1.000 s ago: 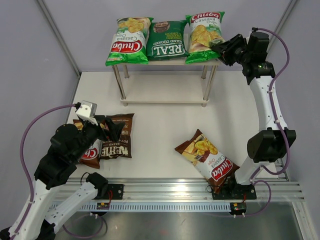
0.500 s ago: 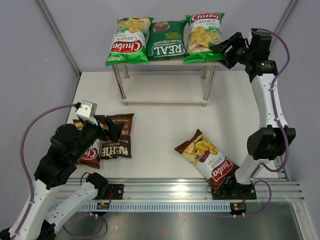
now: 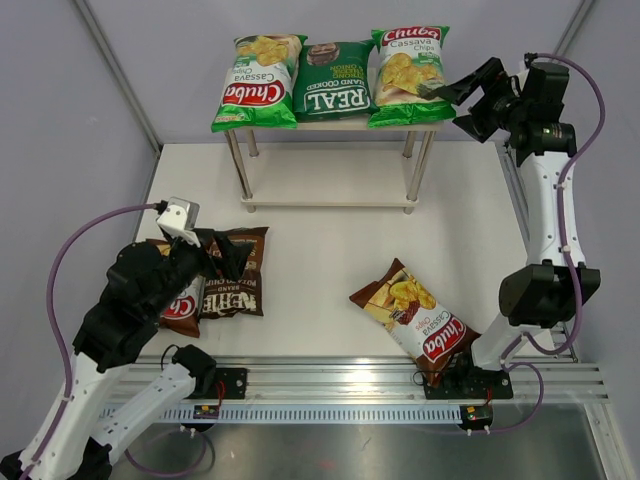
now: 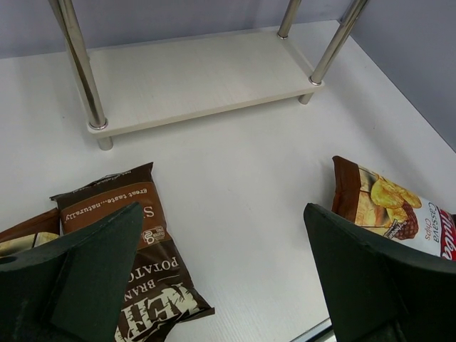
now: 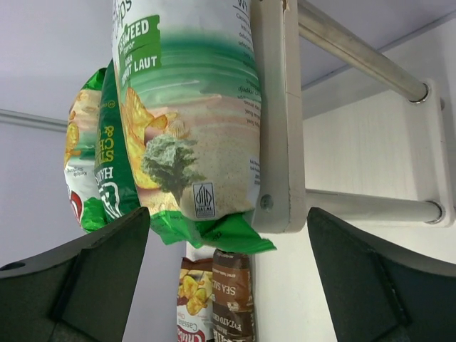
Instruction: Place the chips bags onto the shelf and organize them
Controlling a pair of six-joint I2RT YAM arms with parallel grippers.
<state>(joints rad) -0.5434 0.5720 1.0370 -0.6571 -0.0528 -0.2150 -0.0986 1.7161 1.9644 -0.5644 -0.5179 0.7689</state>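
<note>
Three chips bags lie in a row on the shelf's top board point(image 3: 400, 126): a light-green Chuba point(image 3: 255, 80), a dark-green REAL point(image 3: 335, 82) and a second light-green Chuba point(image 3: 407, 72). My right gripper point(image 3: 470, 92) stands open just right of that last bag point(image 5: 192, 135), holding nothing and apart from it. Over the dark-brown Kettle bag point(image 3: 237, 290) hovers my left gripper point(image 3: 222, 258), open and empty. A brown Chuba bag point(image 3: 180, 305) is partly hidden under that arm. Another brown Chuba bag point(image 3: 415, 318) lies near the right arm's base. The left wrist view shows the Kettle bag point(image 4: 135, 249) between the jaws' left side.
The shelf's lower board point(image 3: 330, 190) is bare, with thin metal legs point(image 3: 238, 165) at its corners. Grey walls close in at the back and both sides. An aluminium rail point(image 3: 340, 378) runs along the near table edge.
My right gripper opened wide, let go of the right light-green Chuba bag and drew back to the right; the bag stays on the top board. The left arm barely moved.
</note>
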